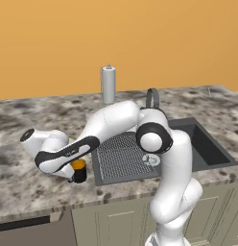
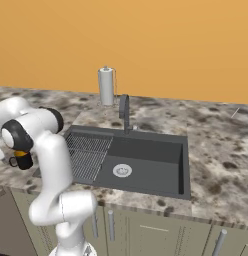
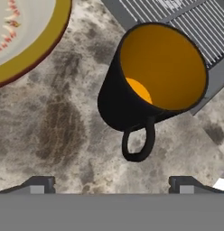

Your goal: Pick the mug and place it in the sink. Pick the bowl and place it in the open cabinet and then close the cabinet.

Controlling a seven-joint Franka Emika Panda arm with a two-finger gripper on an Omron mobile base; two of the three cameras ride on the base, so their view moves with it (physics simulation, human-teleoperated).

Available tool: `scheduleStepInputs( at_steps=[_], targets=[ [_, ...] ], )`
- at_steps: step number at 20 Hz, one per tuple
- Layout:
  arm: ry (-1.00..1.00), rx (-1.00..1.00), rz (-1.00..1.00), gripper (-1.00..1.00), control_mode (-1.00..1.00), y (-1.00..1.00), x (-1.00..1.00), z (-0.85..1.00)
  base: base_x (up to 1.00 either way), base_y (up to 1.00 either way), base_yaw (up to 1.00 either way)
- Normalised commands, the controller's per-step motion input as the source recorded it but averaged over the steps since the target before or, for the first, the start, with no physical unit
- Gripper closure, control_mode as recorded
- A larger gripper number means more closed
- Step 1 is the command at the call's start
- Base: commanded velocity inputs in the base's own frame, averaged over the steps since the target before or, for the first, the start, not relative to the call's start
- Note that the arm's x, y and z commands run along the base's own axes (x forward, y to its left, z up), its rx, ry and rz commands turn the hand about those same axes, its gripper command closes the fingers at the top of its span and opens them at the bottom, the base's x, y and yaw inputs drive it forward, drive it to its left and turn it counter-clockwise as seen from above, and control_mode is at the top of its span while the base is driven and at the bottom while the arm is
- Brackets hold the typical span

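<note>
Mug (image 3: 150,85) standing upright on the speckled stone table (image 1: 25,120), just left of the sink's ribbed drainboard as seen from the left base camera, its black loop handle turned toward the hand camera and its yellow-orange inside showing. From the left base camera the mug (image 1: 78,169) peeks out under the bent white arm (image 1: 111,125); from the right base camera it (image 2: 22,159) sits at the far left, partly behind the arm. The gripper (image 3: 111,184) hangs just above and beside the mug with its two dark fingertips (image 3: 39,184) spread wide apart, nothing between them, and the mug's handle lies in line with the gap but not touching either tip.

The bowl (image 3: 23,34), cream with an orange-brown rim and reddish marks inside, rests on the table near the mug but apart from it, cut off by the corner of the hand camera's picture. The sink (image 2: 146,165) is dark grey, with a round silver drain (image 2: 122,170) in the basin and a dark curved tap (image 2: 124,111) behind it. A paper towel roll (image 2: 106,86) stands upright on the table behind the sink, against the orange wall (image 2: 146,45). Grey-green cupboard doors (image 2: 156,232) run below the table edge.
</note>
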Motion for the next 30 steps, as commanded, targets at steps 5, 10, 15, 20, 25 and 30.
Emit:
scheduleStepInputs(
  at_steps=[5,10,15,20,25,30],
  targets=[
    [-0.05,0.0,0.05,-1.0,-1.0,-0.3,-0.01,-0.02,0.0,0.0,0.0],
    [-0.01,0.0,0.07,-1.0,-1.0,-0.2,0.0,-0.04,0.0,0.0,0.0],
    [0.0,0.0,0.09,-1.0,-1.0,-0.2,0.0,-0.06,0.0,0.0,0.0],
    [0.0,0.0,0.09,-1.0,-1.0,-0.1,0.0,-0.1,0.0,0.0,0.0],
    [-0.02,0.0,0.1,1.0,-1.0,-0.02,0.03,-0.1,0.0,0.0,0.0],
    [-0.07,0.0,0.11,1.0,-1.0,-0.07,0.02,-0.02,0.0,0.0,0.0]
  ],
)
